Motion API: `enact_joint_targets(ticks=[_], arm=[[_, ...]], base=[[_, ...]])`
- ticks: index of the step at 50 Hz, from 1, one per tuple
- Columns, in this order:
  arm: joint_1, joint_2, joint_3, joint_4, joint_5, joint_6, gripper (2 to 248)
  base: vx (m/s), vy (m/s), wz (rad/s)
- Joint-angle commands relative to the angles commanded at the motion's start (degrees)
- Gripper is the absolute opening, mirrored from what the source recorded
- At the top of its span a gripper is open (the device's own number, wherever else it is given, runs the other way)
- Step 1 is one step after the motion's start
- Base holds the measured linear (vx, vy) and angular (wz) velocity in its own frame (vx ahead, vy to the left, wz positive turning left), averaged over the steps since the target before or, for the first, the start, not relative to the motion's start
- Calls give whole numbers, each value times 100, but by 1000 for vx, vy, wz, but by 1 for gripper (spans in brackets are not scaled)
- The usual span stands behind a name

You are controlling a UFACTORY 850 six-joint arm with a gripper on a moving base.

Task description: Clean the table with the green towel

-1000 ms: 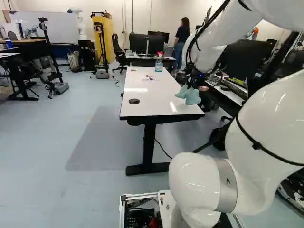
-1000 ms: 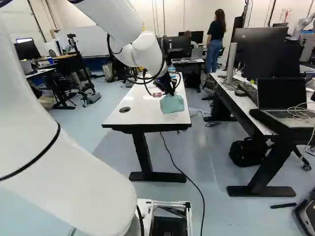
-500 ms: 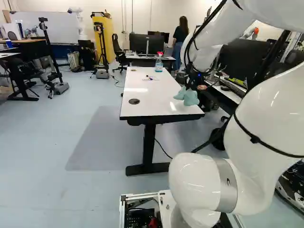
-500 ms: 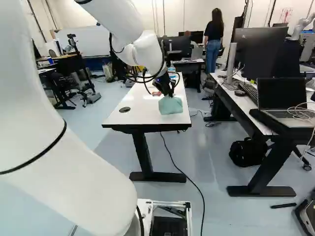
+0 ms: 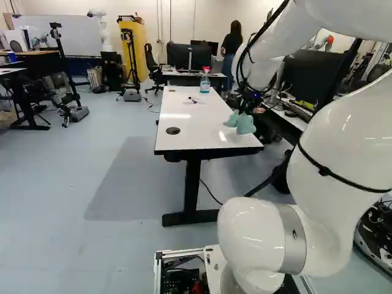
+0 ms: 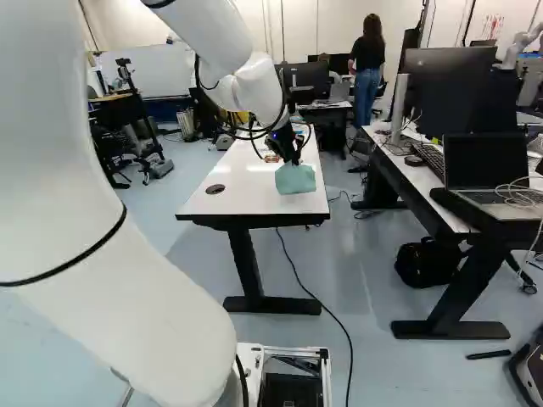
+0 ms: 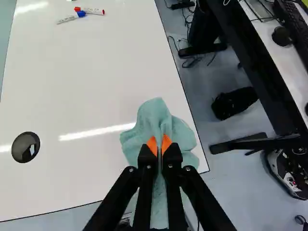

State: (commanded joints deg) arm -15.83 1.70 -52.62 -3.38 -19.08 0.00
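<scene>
Gripper [image 6: 294, 160] held green towel [image 6: 295, 180] pinched tight, near centre of right base view, over white table [image 6: 242, 199]; spray bottle [image 5: 204, 84] stood upper middle of left base view.

White table [image 7: 86, 86] bears two markers [image 7: 94, 11], a spray bottle [image 5: 204, 84], perhaps the towel [image 7: 153, 118].

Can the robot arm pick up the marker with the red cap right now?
Probably not: its gripper is shut on the green towel. The table top between it and the red-capped marker looks free, though.
</scene>
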Motion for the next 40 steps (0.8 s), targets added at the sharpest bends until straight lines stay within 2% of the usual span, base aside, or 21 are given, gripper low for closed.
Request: enact_joint_targets(ticks=[12,13,17,18,23,24,28,29,33,34,38,39,40], arm=[[-34,-42,-42,0,0,0,30],[-34,-42,-42,0,0,0,45],[-34,-42,-42,0,0,0,45],[-34,-42,-42,0,0,0,79],[-34,-42,-42,0,0,0,79],[-34,-42,-42,0,0,0,115],[-34,-42,-42,0,0,0,115],[-34,-42,-42,0,0,0,151],[-34,-42,-42,0,0,0,151],[-34,-42,-42,0,0,0,187],[-34,-42,-42,0,0,0,187],[-34,-42,-42,0,0,0,225],[-34,-42,-42,0,0,0,225]], base=[[0,0,0],[0,0,0],[0,0,0],[0,0,0],[0,0,0],[0,0,0],[0,0,0],[0,0,0],[0,0,0],[0,0,0],[0,0,0],[0,0,0],[0,0,0]])
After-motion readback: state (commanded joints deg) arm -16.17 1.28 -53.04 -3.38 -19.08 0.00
